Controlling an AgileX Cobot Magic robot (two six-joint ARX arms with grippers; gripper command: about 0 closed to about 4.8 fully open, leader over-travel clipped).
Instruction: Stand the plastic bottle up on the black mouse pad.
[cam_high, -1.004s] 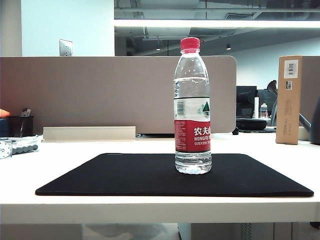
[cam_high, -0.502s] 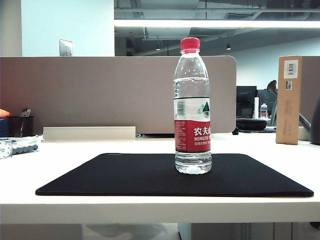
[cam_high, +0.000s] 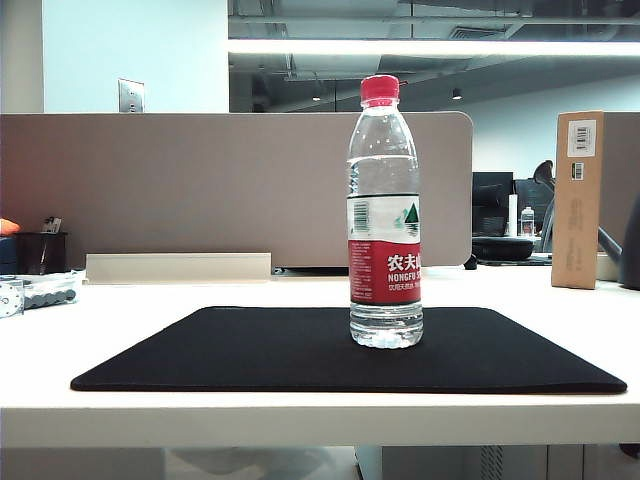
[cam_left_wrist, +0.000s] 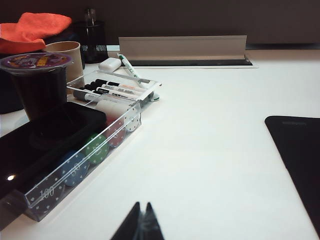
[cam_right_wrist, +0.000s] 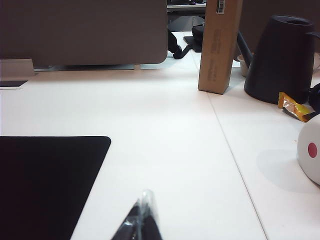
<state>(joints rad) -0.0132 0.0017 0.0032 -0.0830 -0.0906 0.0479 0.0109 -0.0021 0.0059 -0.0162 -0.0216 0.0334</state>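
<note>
The left pincer (cam_left_wrist: 141, 222) is closed and empty, low over the white surface (cam_left_wrist: 210, 150), beside a clear plastic tray of coloured chips (cam_left_wrist: 85, 160). The clear ribbed plastic bottle with a red cap (cam_high: 385, 215) stands upright on the large flat black mouse pad (cam_high: 250, 350). The right pincer (cam_right_wrist: 142, 220) is closed and empty, just beside the pad's corner.

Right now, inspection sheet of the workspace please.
Surface: white table, flat.
Job's things: plastic bottle upright on black mouse pad, red cap on.
Clutter: clear case of chips, tray of markers, cardboard box, black jug.
Grippers: left gripper shut, off the pad's left edge; right gripper shut, off its right edge; both empty.
Cables: nothing seen.
Surroundings: grey partition, office behind.
</note>
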